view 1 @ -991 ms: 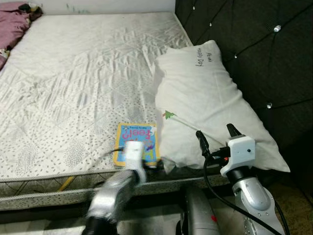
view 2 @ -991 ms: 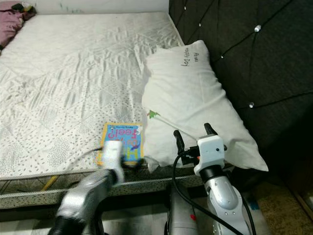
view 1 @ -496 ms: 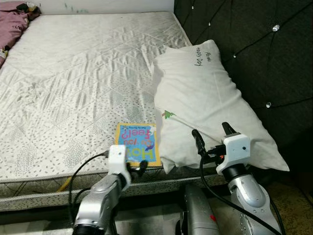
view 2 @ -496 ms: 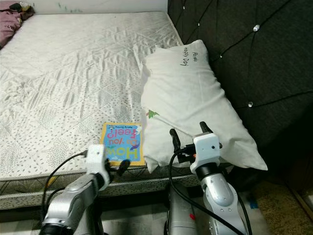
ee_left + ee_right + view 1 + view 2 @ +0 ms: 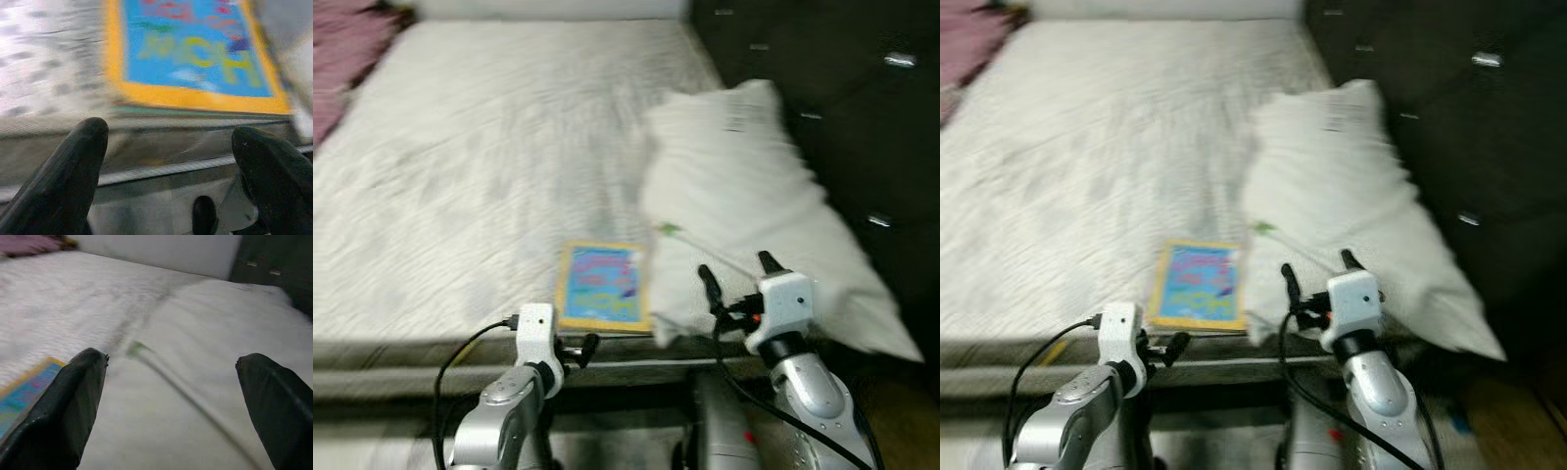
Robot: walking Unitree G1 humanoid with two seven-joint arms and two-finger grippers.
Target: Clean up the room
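On bed [image 5: 460, 196]: book [image 5: 602, 286] beside pillow [image 5: 754, 215] | left hand [image 5: 168, 142] apart, empty | right hand [image 5: 171, 377] apart, empty

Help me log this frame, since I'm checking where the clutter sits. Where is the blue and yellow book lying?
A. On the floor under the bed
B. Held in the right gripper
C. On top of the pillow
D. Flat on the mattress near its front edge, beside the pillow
D: the book lies flat on the mattress near its front edge, just left of the white pillow, with both grippers held short of it.
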